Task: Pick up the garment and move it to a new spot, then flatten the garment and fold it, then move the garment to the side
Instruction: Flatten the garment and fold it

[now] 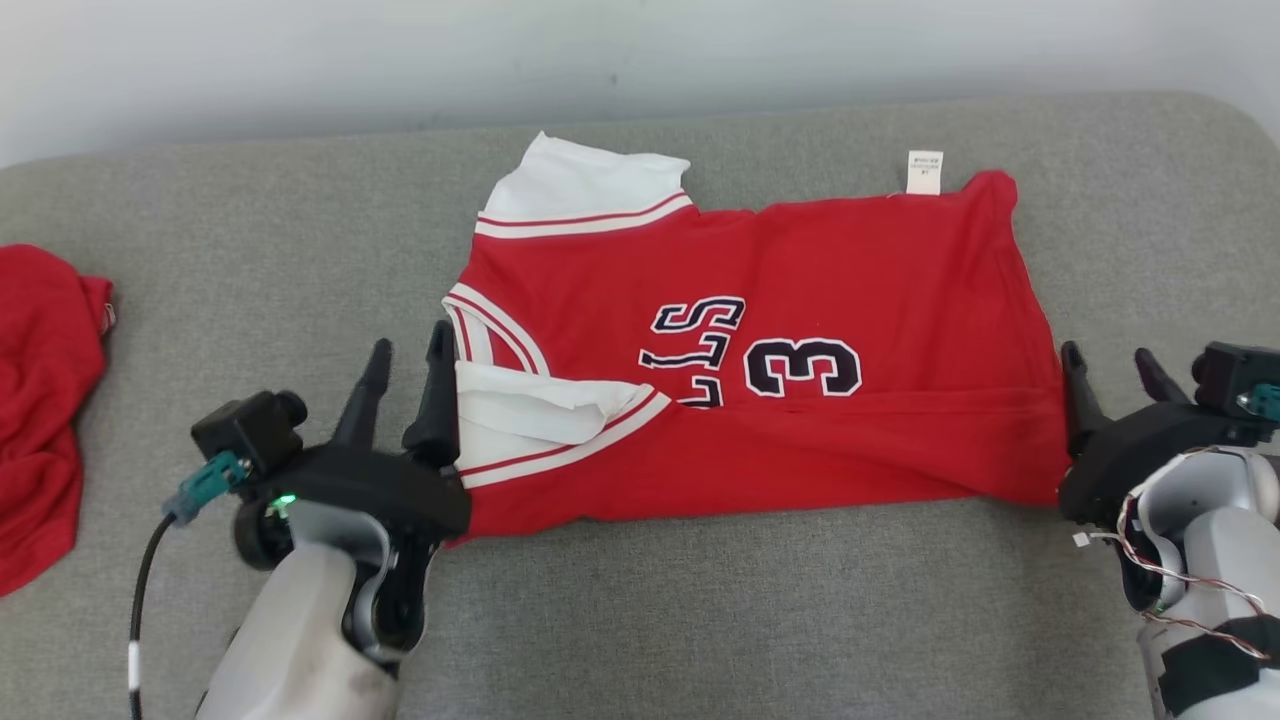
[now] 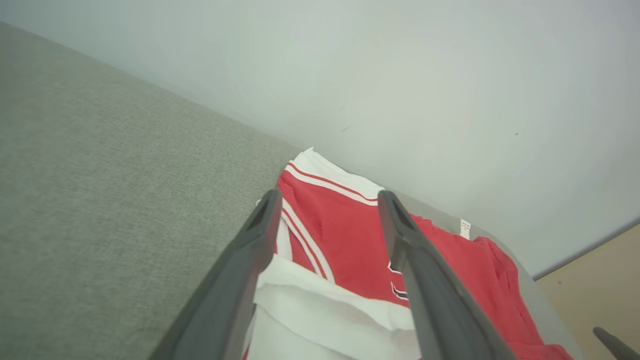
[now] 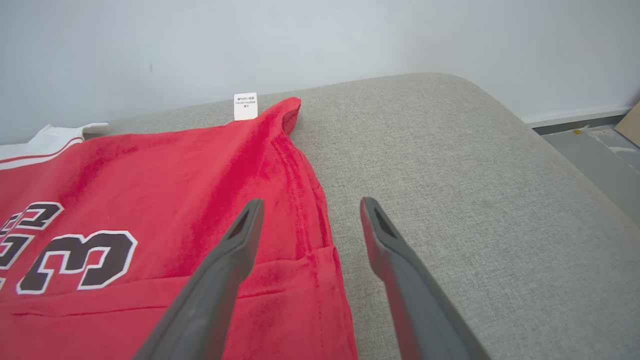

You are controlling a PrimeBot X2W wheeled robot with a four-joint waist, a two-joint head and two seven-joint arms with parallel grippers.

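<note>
The garment (image 1: 760, 330) is a red jersey with white trim and a black number 3, spread flat on a grey cushioned surface (image 1: 700, 620), its near part folded over. My left gripper (image 1: 408, 362) stands open at the jersey's left end, by the white sleeve trim, with nothing held. In the left wrist view the jersey (image 2: 350, 240) lies between and beyond the spread fingers of the left gripper (image 2: 327, 200). At the jersey's right edge my right gripper (image 1: 1108, 362) is open and empty. The right wrist view has the right gripper (image 3: 310, 210) over the hem of the jersey (image 3: 150, 200).
Another red cloth (image 1: 40, 400) lies crumpled at the far left of the cushion. A pale wall (image 1: 600, 50) runs behind the cushion. The cushion's rounded right edge (image 3: 575, 165) drops to a floor. Bare cushion lies in front of the jersey.
</note>
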